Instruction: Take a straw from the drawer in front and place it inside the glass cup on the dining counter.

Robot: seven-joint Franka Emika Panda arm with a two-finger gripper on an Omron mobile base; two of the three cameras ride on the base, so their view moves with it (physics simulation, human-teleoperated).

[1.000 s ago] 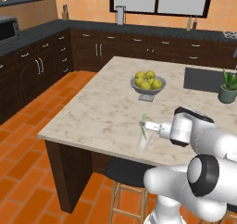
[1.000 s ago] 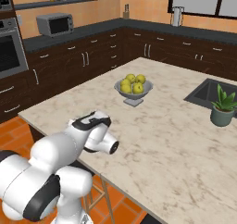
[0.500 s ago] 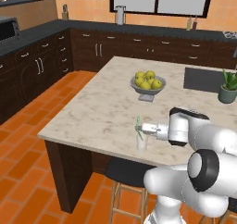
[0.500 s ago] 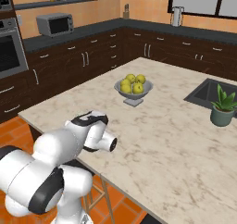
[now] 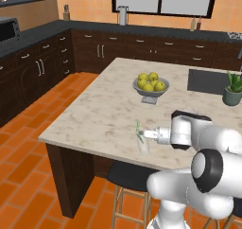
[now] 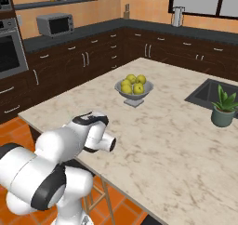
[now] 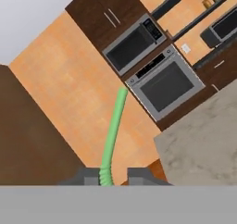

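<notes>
The clear glass cup (image 5: 143,146) stands near the front edge of the beige dining counter (image 5: 101,112). My gripper (image 5: 146,134) reaches in level from the right, just above the cup's rim, and is open around the light-green straw (image 5: 139,130). The straw stands nearly upright with its lower end at or in the cup's mouth. In the hand view the straw (image 7: 113,130) rises from between the fingertips (image 7: 138,174), and my gripper (image 7: 112,177) is partly open around its ribbed base. The drawer is out of view.
A grey footed bowl of lemons (image 5: 150,86) sits mid-counter, with a sink (image 5: 205,80) and a potted plant (image 5: 232,91) to the right. A dark stool (image 5: 132,175) stands below the counter edge. My white arm (image 6: 88,138) overhangs the counter's near edge (image 6: 176,140).
My gripper has carried the straw a little left and down over the cup. The straw is still nearly upright.
</notes>
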